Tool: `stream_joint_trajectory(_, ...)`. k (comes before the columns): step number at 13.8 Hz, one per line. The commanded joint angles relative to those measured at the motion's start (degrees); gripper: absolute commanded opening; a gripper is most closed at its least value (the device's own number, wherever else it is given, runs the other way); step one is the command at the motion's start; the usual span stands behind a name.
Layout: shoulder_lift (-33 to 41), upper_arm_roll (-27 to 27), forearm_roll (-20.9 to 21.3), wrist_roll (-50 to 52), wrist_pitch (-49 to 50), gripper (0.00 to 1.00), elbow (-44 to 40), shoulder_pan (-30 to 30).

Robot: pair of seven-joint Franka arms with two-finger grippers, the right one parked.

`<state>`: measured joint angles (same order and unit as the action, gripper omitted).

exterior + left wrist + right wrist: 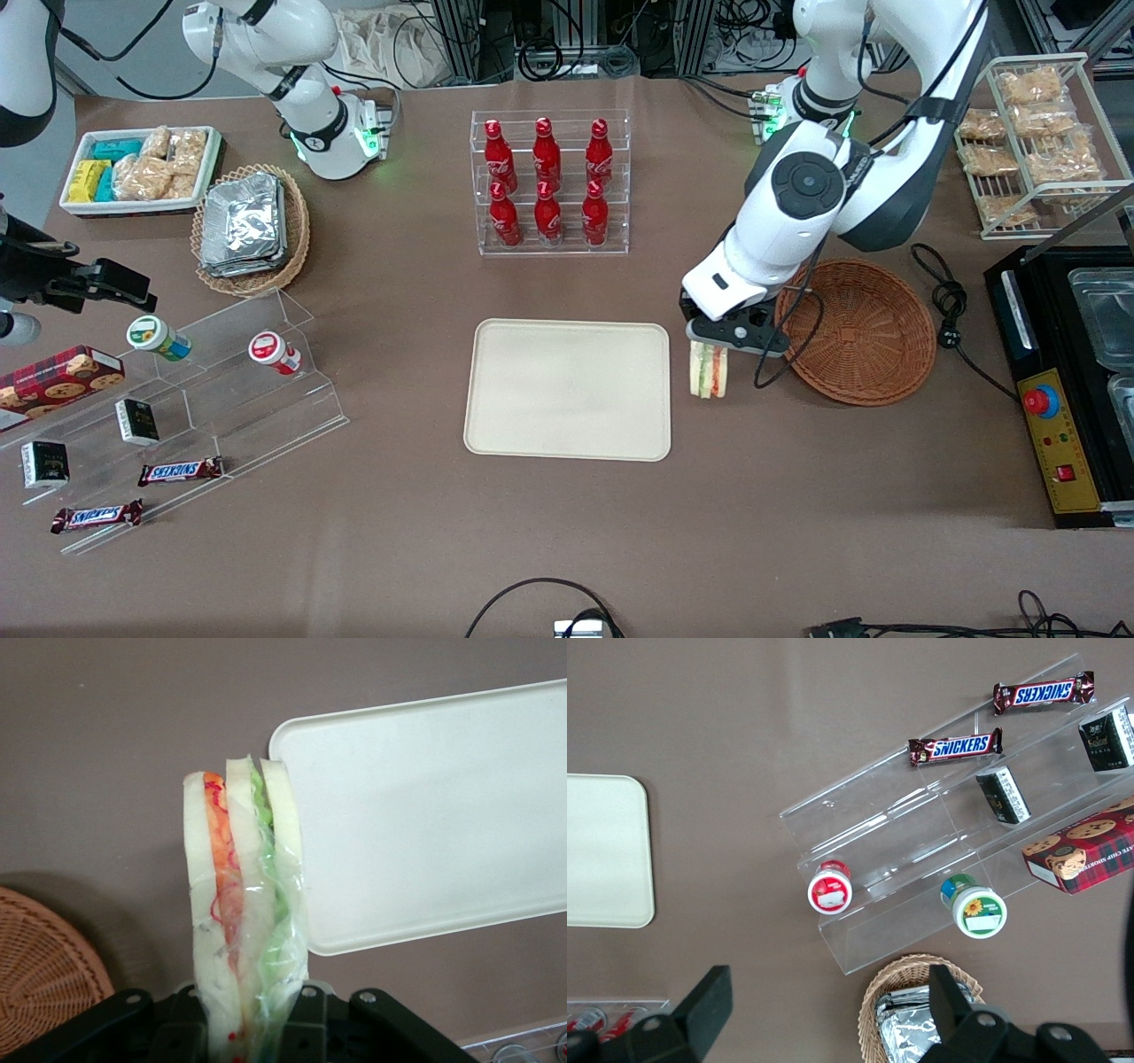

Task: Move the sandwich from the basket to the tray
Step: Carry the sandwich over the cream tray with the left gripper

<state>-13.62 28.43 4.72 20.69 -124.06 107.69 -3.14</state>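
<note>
Holding the wrapped white-bread triangle sandwich [709, 369] tight, the left arm's black gripper [714, 347] hangs between brown wicker basket [873, 332] & cream plastic tray [567, 390]. Slippery wrap; sandwich could slide out onto table, prob. short of tray.

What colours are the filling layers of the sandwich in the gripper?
Orange-red and green between white bread, clearest in the left wrist view: sandwich, gripper.

Clamped sandwich [709, 370] between basket [864, 332], tray [568, 390]
</note>
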Motion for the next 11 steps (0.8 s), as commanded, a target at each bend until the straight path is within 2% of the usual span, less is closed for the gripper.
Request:
stream_joint_trajectory(1, -5.6, 0.6, 4.5, 5.2, 1.7, 0.07, -5.3, -2.8)
stream_joint_trajectory(4, -12.6, 0.5, 5.6, 6.3, 1.8, 0.06, -10.5, -4.9)
stream_joint_trajectory(7, -17.6, 0.5, 8.6, 8.8, 1.5, 0.07, -12.7, -6.1)
stream_joint_trajectory(11, -24.3, 0.2, 9.2, 10.7, 1.4, 0.07, -17.4, -8.4)
